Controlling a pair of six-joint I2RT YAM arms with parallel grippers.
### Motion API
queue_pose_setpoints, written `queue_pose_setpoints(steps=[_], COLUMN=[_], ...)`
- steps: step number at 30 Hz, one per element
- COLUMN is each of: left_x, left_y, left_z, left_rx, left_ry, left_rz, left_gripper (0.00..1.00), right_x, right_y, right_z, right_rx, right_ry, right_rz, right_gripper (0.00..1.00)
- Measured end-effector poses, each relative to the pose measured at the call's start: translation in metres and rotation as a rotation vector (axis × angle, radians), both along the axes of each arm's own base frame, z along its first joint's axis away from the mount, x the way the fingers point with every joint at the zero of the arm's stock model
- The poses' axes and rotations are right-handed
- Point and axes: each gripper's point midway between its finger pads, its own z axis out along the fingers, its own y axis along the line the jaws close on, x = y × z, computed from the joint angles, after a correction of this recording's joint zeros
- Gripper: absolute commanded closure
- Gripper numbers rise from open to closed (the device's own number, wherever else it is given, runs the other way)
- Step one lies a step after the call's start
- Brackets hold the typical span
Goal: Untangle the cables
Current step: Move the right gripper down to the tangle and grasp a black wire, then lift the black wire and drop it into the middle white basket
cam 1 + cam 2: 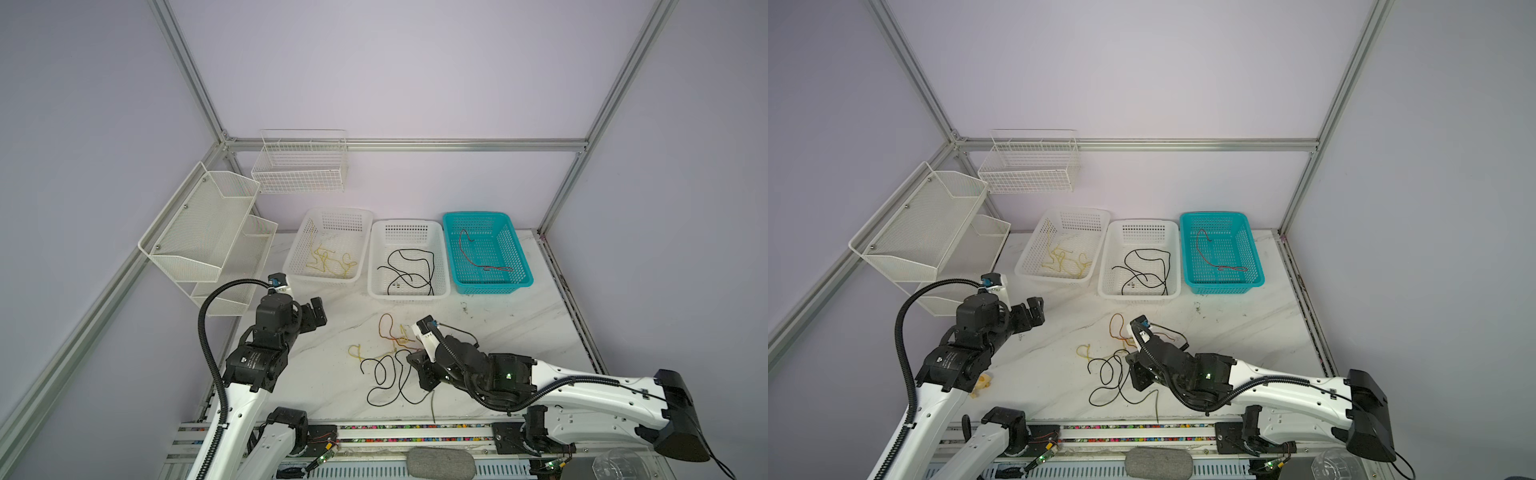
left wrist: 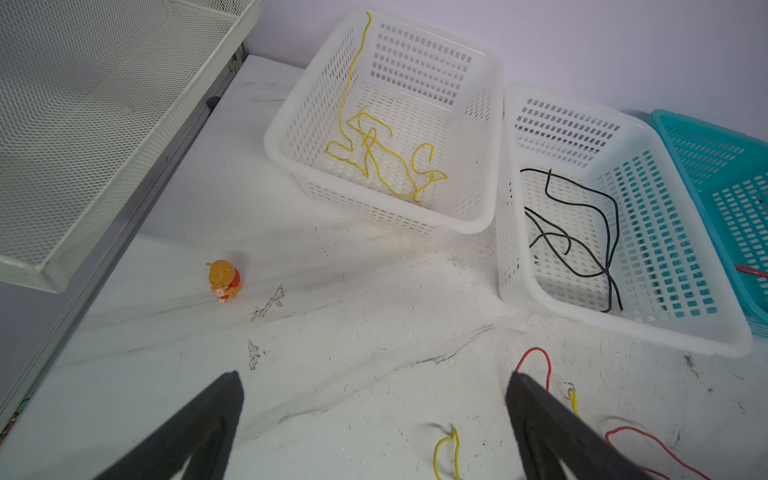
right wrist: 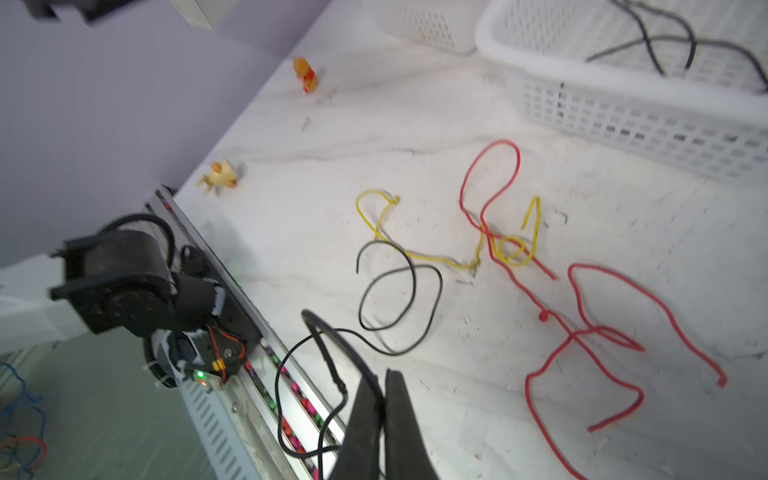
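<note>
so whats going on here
Tangled cables are being sorted by colour. So far yellow cables lie in one white basket, black cables in the next white basket, a red cable in the teal basket. A mixed tangle lies on the table. The right pincer is shut at the tangle, apparently pinching a loose black cable; the left pincer hangs open and empty.

Taking twelve o'clock as straight ahead of its fingertips, the right gripper [image 3: 383, 376] has its jaws pressed together on a black cable [image 3: 307, 316], with more black loops [image 3: 414, 282] lying on the marble table [image 3: 374, 124] at twelve. Just beyond them a yellow cable [image 3: 436, 259] tangles with red cables [image 3: 500, 142] sprawled from one to three o'clock. A white basket [image 3: 582, 70] stands farther off at one o'clock.
</note>
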Motion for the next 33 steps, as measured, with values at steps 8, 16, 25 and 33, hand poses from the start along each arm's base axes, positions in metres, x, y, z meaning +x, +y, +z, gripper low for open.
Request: queue_pose_setpoints(steps=[8, 16, 25, 33], left_x=[0.001, 0.002, 0.003, 0.003], left_y=[0.0, 0.0, 0.0, 0.0], left_z=[-0.001, -0.003, -0.004, -0.005], left_rx=[0.001, 0.003, 0.004, 0.006], left_ry=[0.006, 0.012, 0.017, 0.018], left_rz=[0.0, 0.001, 0.001, -0.001], left_gripper=[0.0, 0.0, 0.0, 0.0], right_x=[0.019, 0.074, 0.173, 0.255], right_y=[-0.005, -0.012, -0.045, -0.053], right_z=[0.104, 0.197, 0.282, 0.307], right_rx=[0.114, 0.156, 0.254, 0.315], right_ry=[-0.201, -0.381, -0.49, -0.512], right_rz=[-0.057, -0.195, -0.38, -0.451], right_gripper=[1.0, 1.0, 1.0, 1.0])
